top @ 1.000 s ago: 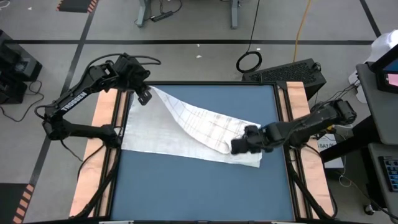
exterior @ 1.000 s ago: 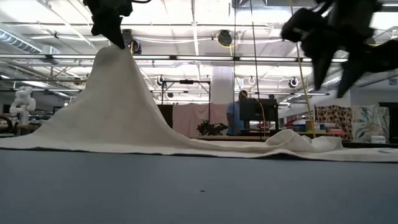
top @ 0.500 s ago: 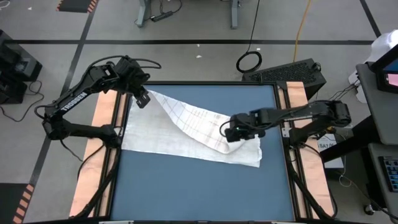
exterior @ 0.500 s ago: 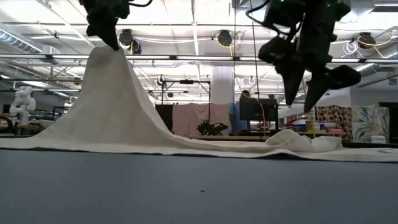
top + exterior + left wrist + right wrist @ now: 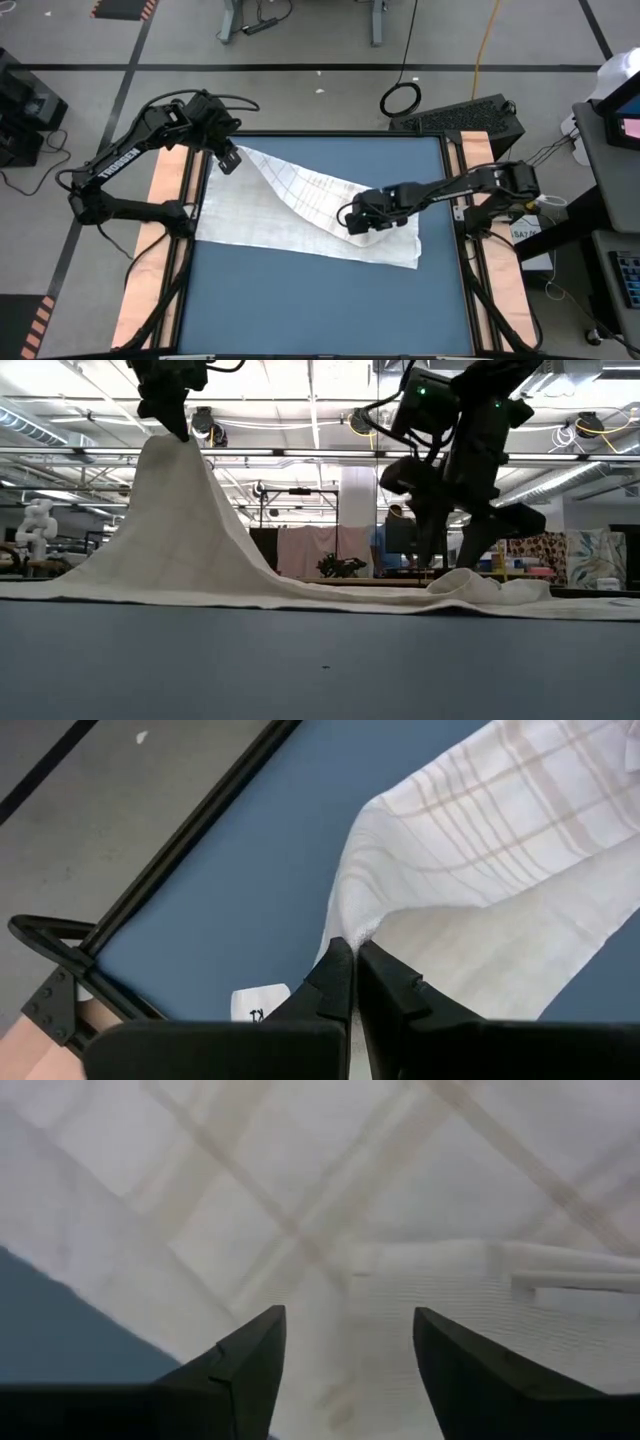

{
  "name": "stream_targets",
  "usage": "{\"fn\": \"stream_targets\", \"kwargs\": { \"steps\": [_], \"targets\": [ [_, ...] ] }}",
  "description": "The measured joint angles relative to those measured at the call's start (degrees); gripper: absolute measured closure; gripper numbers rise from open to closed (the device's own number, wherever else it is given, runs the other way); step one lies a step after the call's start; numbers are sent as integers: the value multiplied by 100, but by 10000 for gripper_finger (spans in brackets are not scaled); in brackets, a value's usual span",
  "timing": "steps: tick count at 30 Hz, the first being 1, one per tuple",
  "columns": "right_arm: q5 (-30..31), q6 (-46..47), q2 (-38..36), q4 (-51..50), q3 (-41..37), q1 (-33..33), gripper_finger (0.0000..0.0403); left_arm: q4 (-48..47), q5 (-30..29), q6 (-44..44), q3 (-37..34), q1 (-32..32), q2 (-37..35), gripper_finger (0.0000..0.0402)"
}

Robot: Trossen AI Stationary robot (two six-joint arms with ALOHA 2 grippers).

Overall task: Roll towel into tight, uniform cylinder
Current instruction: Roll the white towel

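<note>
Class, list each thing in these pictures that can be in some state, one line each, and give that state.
towel: unrolled, one corner lifted off the table, the rest lying spread with a rumpled fold near the right gripper.
left gripper: shut on the towel's raised corner, holding it up.
right gripper: open, low over the towel's right part, holding nothing.
table: blue top, towel lying across its far half.

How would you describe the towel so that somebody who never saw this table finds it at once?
Look at the blue table between the two dark arms. The towel is the only cloth on it: white with thin grid lines, one corner pinched and lifted by the left gripper, while the open right gripper hangs over its bunched right part.
</note>
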State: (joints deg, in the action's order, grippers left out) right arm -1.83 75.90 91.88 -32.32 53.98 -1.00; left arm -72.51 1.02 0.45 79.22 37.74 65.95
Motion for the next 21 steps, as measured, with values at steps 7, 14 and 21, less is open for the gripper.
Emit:
{"fn": "stream_targets", "kwargs": {
  "steps": [7, 14, 21],
  "targets": [
    [48, 140, 207, -87, 2, 153, 247, -2, 0, 37, 1, 0, 4, 389],
    [17, -11, 329, -384, 2, 147, 381, -9, 0, 185, 2, 0, 4, 389],
    [259, 127, -595, -1653, 4, 94, 397, -1, 3, 197, 2, 0, -25, 389]
  ]
}}
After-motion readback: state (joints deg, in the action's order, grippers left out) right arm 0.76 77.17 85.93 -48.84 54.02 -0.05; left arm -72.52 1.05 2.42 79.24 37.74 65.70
